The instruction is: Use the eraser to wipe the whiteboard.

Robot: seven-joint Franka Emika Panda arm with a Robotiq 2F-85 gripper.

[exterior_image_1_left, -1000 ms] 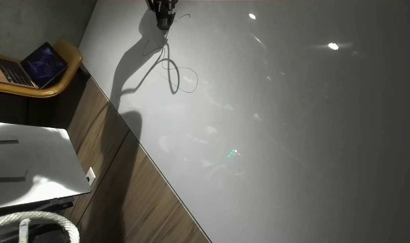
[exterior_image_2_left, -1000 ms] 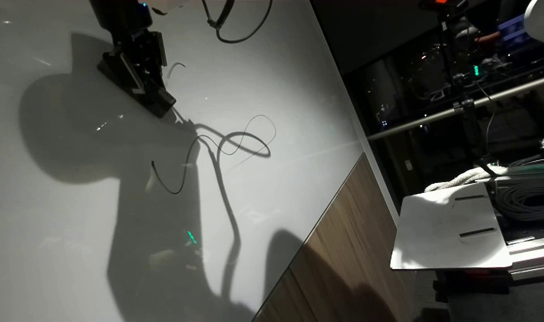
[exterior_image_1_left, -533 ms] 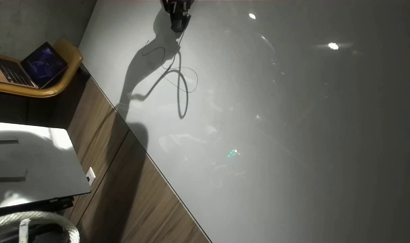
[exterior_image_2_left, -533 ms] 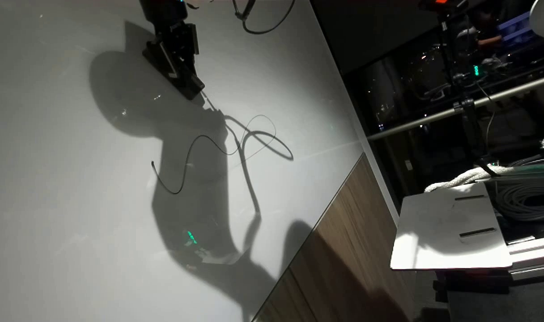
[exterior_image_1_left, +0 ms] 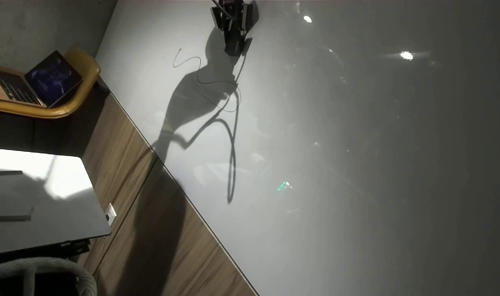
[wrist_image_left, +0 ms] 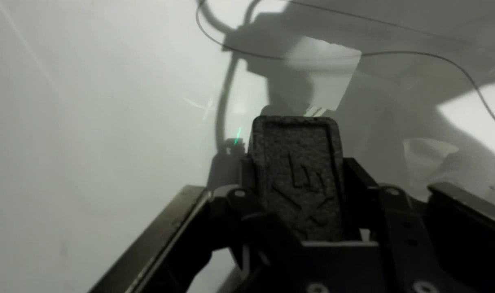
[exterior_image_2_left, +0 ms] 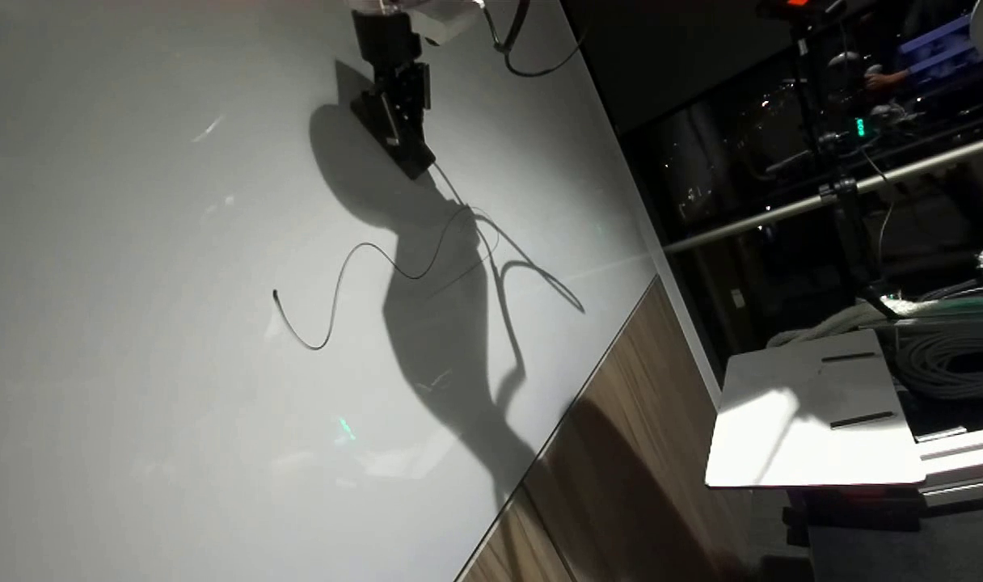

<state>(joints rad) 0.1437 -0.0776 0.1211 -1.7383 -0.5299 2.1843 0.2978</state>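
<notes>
My gripper (wrist_image_left: 298, 174) is shut on the eraser (wrist_image_left: 300, 150), a dark grey block whose scratched top shows between the black fingers (wrist_image_left: 355, 183) in the wrist view. Its front end points at the whiteboard (wrist_image_left: 88, 122). In both exterior views the gripper (exterior_image_2_left: 407, 121) hangs from the top edge over the pale board (exterior_image_1_left: 357, 172). A thin dark looping line (exterior_image_2_left: 335, 299) lies on the board below the eraser (exterior_image_2_left: 417, 164), partly in the arm's shadow. The same line (wrist_image_left: 418, 53) curves ahead of the eraser. Whether the eraser touches the board I cannot tell.
Brown wood panelling (exterior_image_1_left: 188, 246) borders the board along its slanted lower edge. A laptop (exterior_image_1_left: 54, 80) rests on a yellow chair (exterior_image_1_left: 93, 68). Near the panelling stands a grey plate (exterior_image_2_left: 815, 412). A black cable (exterior_image_2_left: 532, 73) loops beside the arm.
The gripper and eraser have moved rightward in both exterior views, bringing the eraser nearer the looping line. A short dark stroke beside the gripper one second ago no longer shows.
</notes>
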